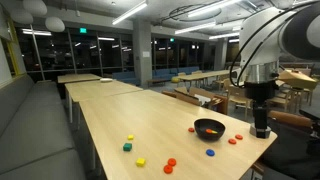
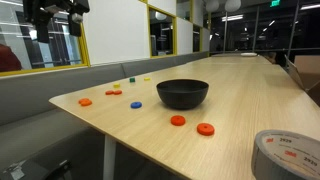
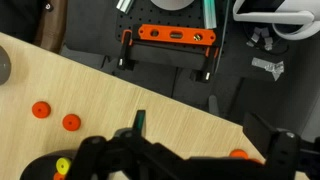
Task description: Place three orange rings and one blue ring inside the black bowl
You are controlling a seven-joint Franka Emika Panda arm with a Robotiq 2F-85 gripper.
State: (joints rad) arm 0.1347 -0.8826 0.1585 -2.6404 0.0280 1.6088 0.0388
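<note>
A long pale wood table (image 1: 110, 110) in a dim hall, with 1 robot arm at its end. The gripper (image 1: 262, 128) hangs upright just past the table's corner, its jaws spread wide and holding nothing. The bowl (image 1: 209, 128), round, fairly deep and glossy black, sits on the table near that corner. An orange and a yellow ring are visible inside it from these angles. Among the targets are 2 orange rings (image 1: 232, 141), lying a little apart on the wood between the bowl and a tape roll, so the likely reach is a short one inward over the table and down. Another orange ring lies just beyond the bowl's far side, and 2 more lie well apart from it toward the table's front edge. The blue ring (image 1: 210, 152) lies alone in front of the bowl, nearer to the gripper than that orange pair. All the rings are small, flat and round, so they have no long axis and any jaw angle should suit them, though they lie low on the wood. Small yellow and green blocks (image 1: 128, 148) lie farther off.
</note>
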